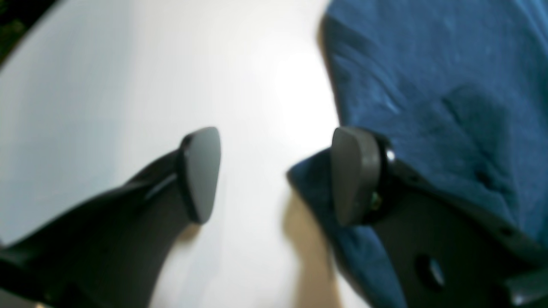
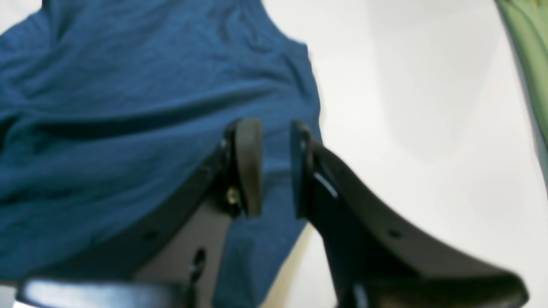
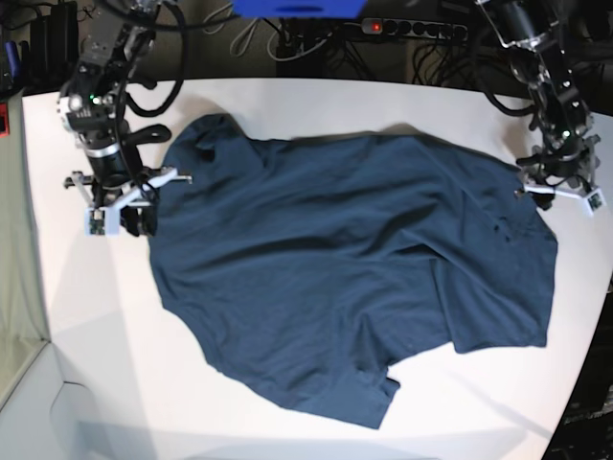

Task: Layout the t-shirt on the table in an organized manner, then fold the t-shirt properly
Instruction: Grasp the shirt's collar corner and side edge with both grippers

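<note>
- The dark navy-blue cloth t-shirt lies spread but wrinkled across the smooth matte white table, one sleeve at six o'clock.
- At nine o'clock the right hand, fingers narrowly apart, hovers high over the shirt near its edge.
- At three o'clock the left hand gapes wide over the opposite edge.

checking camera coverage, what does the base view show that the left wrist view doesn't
Only the base view shows the whole t-shirt spread wrinkled on the table, both arms, the right gripper, and cables behind. Only the left wrist view shows the left gripper close up, jaws open, one pad over the shirt's edge, the other over bare table. Both show blue cloth on white tabletop.
</note>
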Tool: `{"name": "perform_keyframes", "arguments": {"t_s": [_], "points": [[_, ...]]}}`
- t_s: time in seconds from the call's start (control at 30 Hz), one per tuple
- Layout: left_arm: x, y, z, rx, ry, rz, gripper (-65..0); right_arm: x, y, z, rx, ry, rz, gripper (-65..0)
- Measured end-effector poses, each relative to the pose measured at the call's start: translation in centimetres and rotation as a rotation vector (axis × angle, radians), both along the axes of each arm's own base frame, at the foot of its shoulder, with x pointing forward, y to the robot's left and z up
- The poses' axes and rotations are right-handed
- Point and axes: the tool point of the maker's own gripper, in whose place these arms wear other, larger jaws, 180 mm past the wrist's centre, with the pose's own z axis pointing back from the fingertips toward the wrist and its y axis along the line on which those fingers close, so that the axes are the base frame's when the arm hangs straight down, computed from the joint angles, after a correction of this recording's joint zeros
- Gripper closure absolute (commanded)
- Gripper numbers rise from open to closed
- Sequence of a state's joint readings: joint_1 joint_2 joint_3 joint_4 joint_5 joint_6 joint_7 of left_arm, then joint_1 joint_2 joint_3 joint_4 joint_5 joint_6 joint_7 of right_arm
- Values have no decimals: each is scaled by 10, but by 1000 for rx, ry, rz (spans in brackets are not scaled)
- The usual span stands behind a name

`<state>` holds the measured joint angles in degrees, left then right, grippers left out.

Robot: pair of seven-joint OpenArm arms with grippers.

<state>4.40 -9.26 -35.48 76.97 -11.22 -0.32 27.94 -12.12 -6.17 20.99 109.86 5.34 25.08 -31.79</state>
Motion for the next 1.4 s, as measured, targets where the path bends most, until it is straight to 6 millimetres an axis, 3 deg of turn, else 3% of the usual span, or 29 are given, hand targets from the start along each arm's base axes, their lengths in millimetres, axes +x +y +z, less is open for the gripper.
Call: {"name": "perform_keyframes", "arguments": {"t_s": [0.2, 0.37, 0.53, 0.7, 0.83, 1.0, 1.27, 1.4], "points": [[7, -14, -11, 4, 36, -66, -383, -8, -2, -1, -11, 9, -2, -134], [14, -27, -13, 7, 33, -109, -251, -15, -3, -6, -14, 30, -1, -133], [15, -31, -14, 6, 33, -120, -190, -15, -3, 1, -25, 13, -2, -134], [13, -33, -12, 3, 32, -124, -1, -15, 2, 0, -23, 21, 14, -136], [6, -34, -8, 10, 44, -130, -3, -25, 25, -11, -9, 55, 80, -136], [14, -38, 31, 68, -50, -157, 0, -42, 41, -25, -18, 112, 153, -152], [20, -54, 111, 175, -224, -225, 0, -74, 49, -46, -45, 205, 238, -410], [11, -49, 130, 192, -267, -185, 0, -86, 53, -52, -46, 233, 262, -455]]}}
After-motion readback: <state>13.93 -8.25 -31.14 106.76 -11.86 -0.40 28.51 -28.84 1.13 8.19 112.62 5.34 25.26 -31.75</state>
